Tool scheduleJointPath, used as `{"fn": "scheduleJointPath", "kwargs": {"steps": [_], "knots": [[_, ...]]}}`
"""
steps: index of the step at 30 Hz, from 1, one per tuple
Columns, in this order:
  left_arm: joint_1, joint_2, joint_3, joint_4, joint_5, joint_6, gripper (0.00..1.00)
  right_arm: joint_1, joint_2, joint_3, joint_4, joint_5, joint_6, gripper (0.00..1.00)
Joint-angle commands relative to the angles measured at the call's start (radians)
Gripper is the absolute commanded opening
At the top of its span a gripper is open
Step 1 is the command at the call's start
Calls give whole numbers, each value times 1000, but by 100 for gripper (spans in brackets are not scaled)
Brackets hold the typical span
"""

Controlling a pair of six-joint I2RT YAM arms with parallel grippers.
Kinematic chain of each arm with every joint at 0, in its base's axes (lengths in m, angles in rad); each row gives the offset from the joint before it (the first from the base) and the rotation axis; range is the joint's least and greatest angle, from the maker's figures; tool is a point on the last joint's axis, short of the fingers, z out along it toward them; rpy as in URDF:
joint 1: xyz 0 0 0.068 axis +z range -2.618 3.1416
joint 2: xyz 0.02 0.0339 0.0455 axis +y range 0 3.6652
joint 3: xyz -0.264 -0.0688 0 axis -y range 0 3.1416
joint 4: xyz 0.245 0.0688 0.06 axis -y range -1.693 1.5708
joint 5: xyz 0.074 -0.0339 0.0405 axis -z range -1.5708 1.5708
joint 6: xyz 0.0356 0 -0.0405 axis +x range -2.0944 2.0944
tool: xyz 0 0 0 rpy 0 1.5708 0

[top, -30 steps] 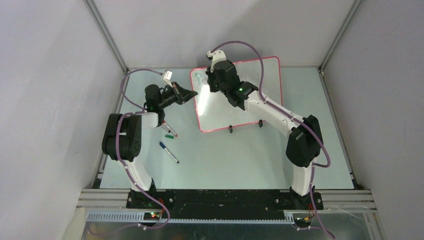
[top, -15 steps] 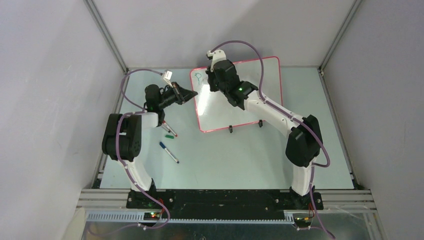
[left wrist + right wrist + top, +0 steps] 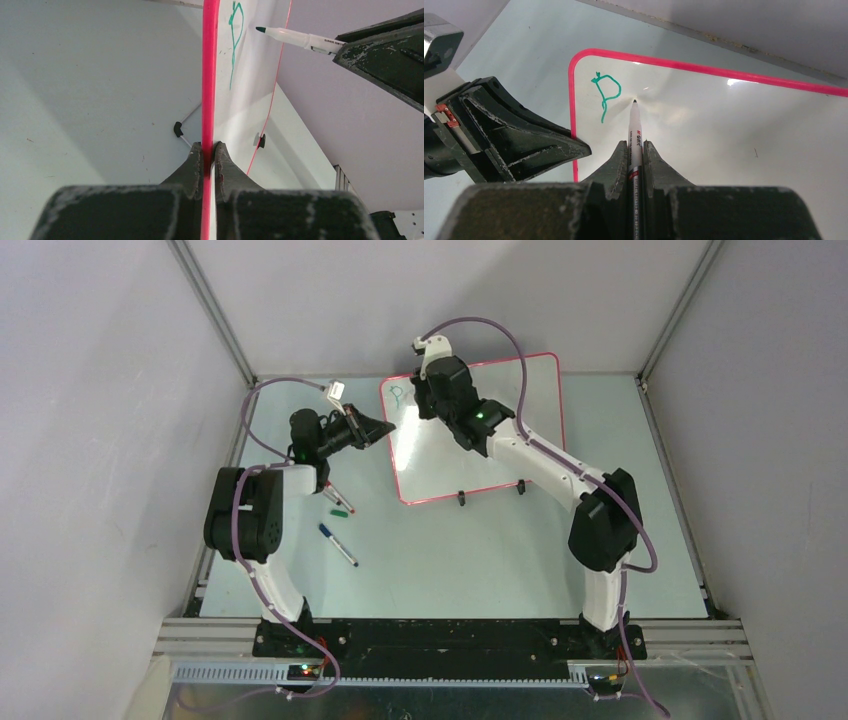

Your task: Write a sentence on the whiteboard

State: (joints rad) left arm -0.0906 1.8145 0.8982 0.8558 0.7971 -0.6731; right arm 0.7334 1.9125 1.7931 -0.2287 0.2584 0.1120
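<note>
Stiff, likely slippery, the whiteboard is pinched at its rim by the left hand — the marker by the right hand.

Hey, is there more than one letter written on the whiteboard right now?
No, the right wrist view shows only a single green P on the whiteboard, near its left edge.

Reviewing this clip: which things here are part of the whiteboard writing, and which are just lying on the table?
In use: whiteboard, its rim clamped by the left gripper; green marker held in the right gripper; sentence, so far one green P.
Lying about: blue-capped pen; thin pen and small green piece beside the left arm.
</note>
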Motion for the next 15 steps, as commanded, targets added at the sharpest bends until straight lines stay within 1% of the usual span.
{"fn": "scheduleJointPath", "kwargs": {"steps": [1, 15], "knots": [[-10, -10, 32, 0, -21, 53, 0, -3, 23, 64, -2, 13, 0, 0], [-10, -12, 30, -1, -21, 56, 0, -4, 39, 78, -17, 19, -3, 0]]}}
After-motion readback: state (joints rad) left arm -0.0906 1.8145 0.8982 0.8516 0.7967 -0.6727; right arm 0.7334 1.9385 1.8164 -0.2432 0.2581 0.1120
